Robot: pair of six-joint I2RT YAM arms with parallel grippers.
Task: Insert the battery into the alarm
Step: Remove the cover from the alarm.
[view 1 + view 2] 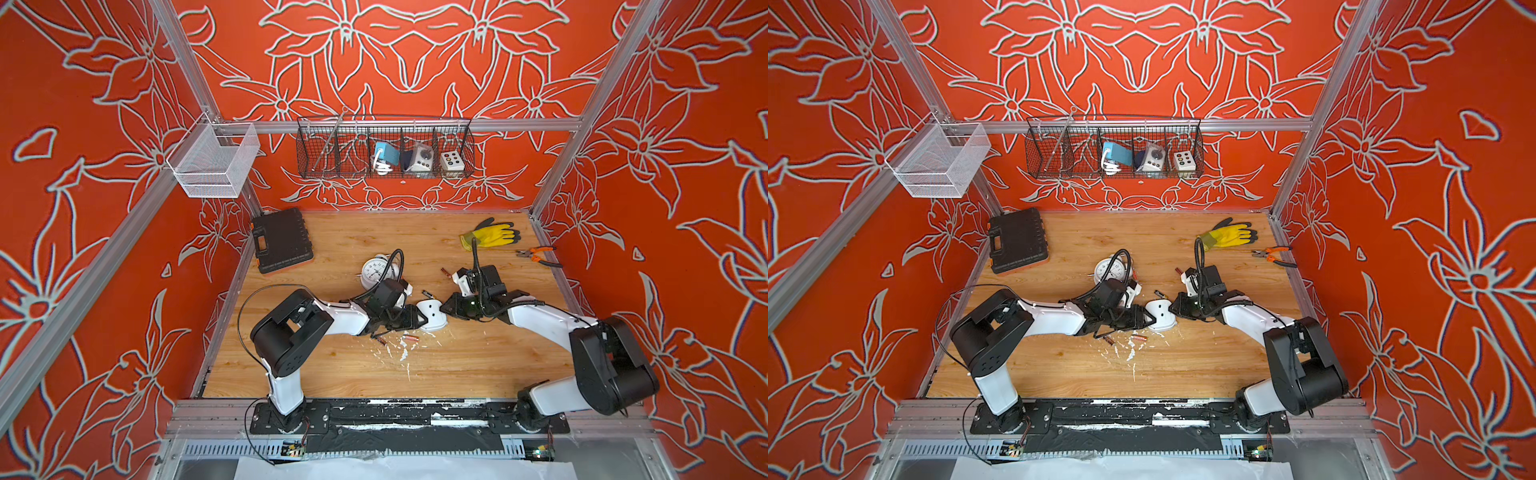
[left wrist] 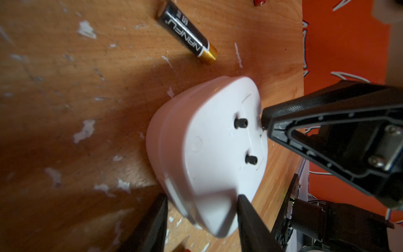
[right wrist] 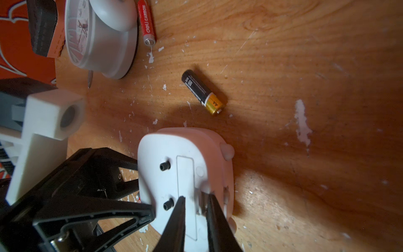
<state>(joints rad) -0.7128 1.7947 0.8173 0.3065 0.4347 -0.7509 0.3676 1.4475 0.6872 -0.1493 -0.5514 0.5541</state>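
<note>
The white alarm (image 1: 432, 314) (image 1: 1162, 316) lies face down at the table's middle, between both arms. Its back (image 2: 218, 152) (image 3: 157, 152) shows two black knobs and a rectangular battery cover (image 3: 185, 174). My left gripper (image 2: 201, 196) (image 1: 422, 318) is open around one end of the alarm. At the other end my right gripper (image 3: 196, 196) (image 1: 444, 309) has its fingers a narrow gap apart, pinching a small raised part beside the cover. A black-and-gold AA battery (image 2: 187, 32) (image 3: 202, 92) (image 1: 428, 294) lies loose on the wood just beyond the alarm.
A round bell clock (image 1: 376, 270) (image 3: 98, 37) stands behind the left wrist, with a red battery (image 3: 147, 21) beside it. More batteries (image 1: 411, 338) lie near the front. A black tool case (image 1: 282, 241), a yellow glove (image 1: 492, 233) and pliers (image 1: 540, 255) sit at the back.
</note>
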